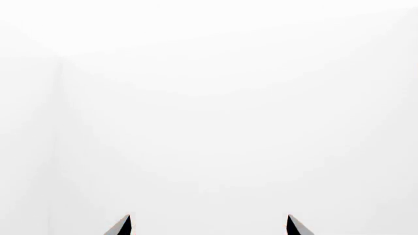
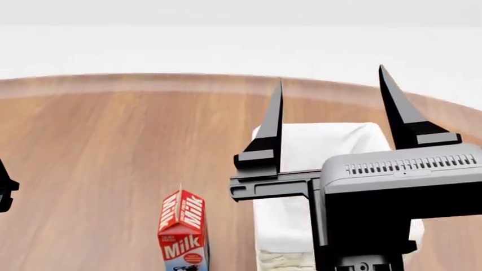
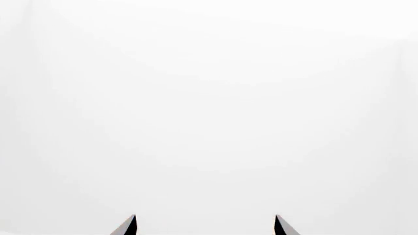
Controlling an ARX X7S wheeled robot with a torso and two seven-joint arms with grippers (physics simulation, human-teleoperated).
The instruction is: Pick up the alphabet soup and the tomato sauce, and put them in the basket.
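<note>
Head view — right end effector (image 2: 331,107) raised, fingers apart | basket (image 2: 331,141) behind

White cloth-lined wicker basket (image 2: 324,148) on the wooden table, cans unseen

Bare simulated room, wooden table (image 2: 113,147), white walls

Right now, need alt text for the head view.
The open right gripper, a grey and black two-fingered claw, rises in front of the cream wicker basket with white cloth lining on a round wooden table; a red milk carton stands left.
</note>
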